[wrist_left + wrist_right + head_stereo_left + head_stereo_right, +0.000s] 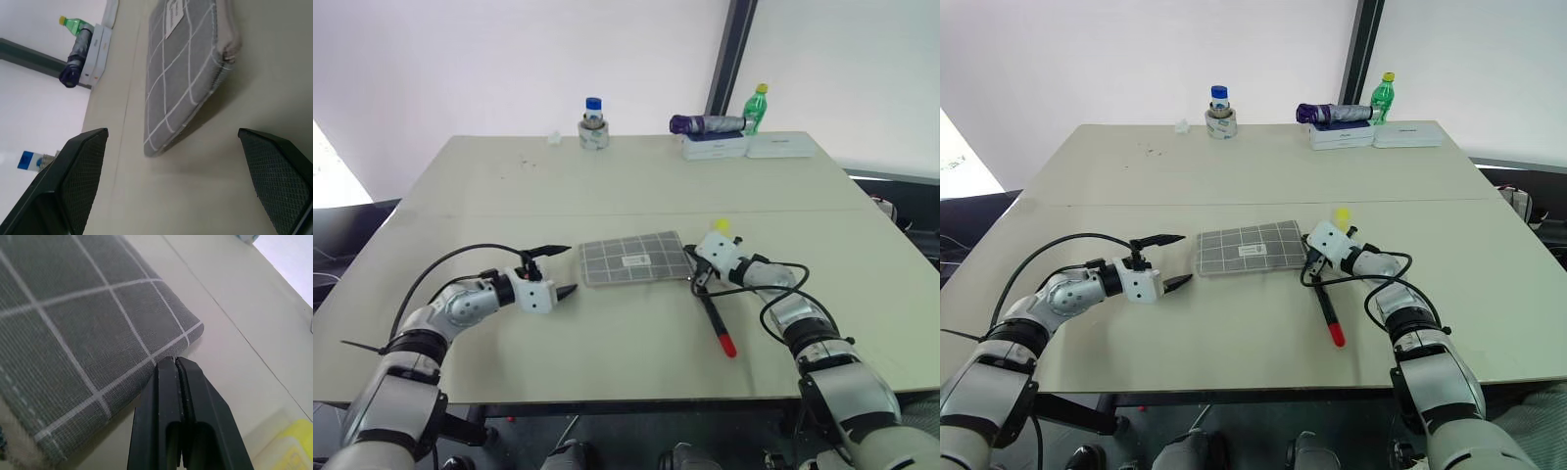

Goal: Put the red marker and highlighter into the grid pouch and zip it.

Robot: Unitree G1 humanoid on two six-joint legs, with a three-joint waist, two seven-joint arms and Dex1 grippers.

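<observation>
Both grippers flank the grid pouch (pixel 634 258) on the surface (pixel 636 186).
Left gripper (pixel 558 270) spread wide beside it; right gripper (pixel 176 363) pressed together at its corner, red marker (pixel 717 319) and highlighter (pixel 721 226) nearby.

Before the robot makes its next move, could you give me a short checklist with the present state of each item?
1. Left gripper open: ok, fingers apart beside the grid pouch's left end, not touching it.
2. Right gripper closed: ok, fingers pressed together at the pouch's right edge.
3. Right gripper holding the zip pull or fabric: cannot tell.
4. Pouch lying flat on the table: ok.
5. Red marker in the pouch: not ok, it lies on the table just in front of the right gripper.
6. Highlighter in the pouch: not ok, its yellow body shows just behind the right gripper.
</observation>
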